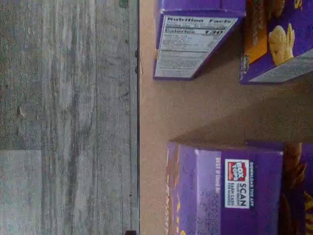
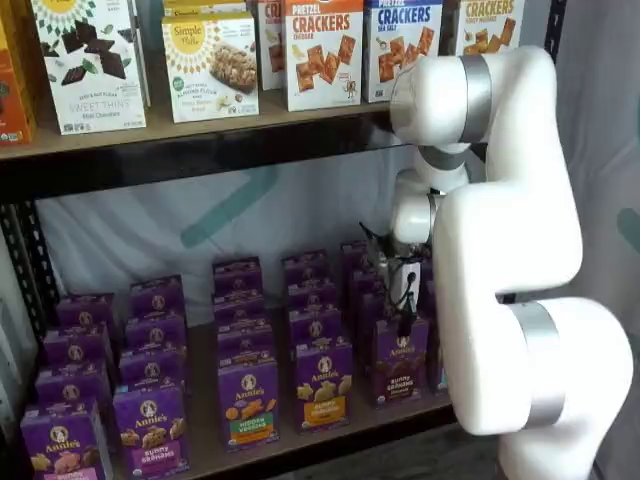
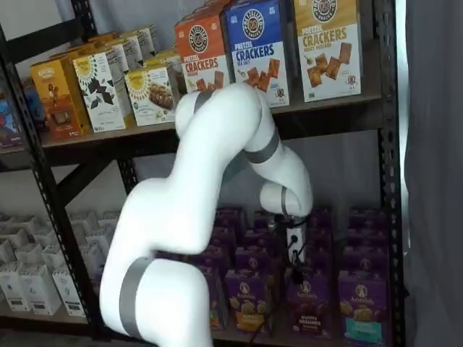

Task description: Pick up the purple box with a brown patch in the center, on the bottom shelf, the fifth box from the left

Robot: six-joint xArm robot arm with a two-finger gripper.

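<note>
The purple box [image 2: 400, 366] with a brown band stands at the front of its row on the bottom shelf [image 2: 203, 398], and also shows in a shelf view [image 3: 308, 306]. My gripper [image 2: 405, 322] hangs just above its top; the white body and dark fingers show in both shelf views [image 3: 296, 273], with no plain gap between the fingers. In the wrist view I look down on a purple carton top with a Box Tops label [image 1: 234, 188], a brown-fronted carton behind it, and the bare board [image 1: 195, 107].
Several other purple cartons with orange, yellow, teal or pink bands [image 2: 322, 388] stand in rows around it. A black beam [image 2: 180, 150] and cracker boxes [image 2: 322, 50] are overhead. A black rack post [image 3: 387, 181] stands at the right. Grey floor [image 1: 68, 117] lies beyond the board's edge.
</note>
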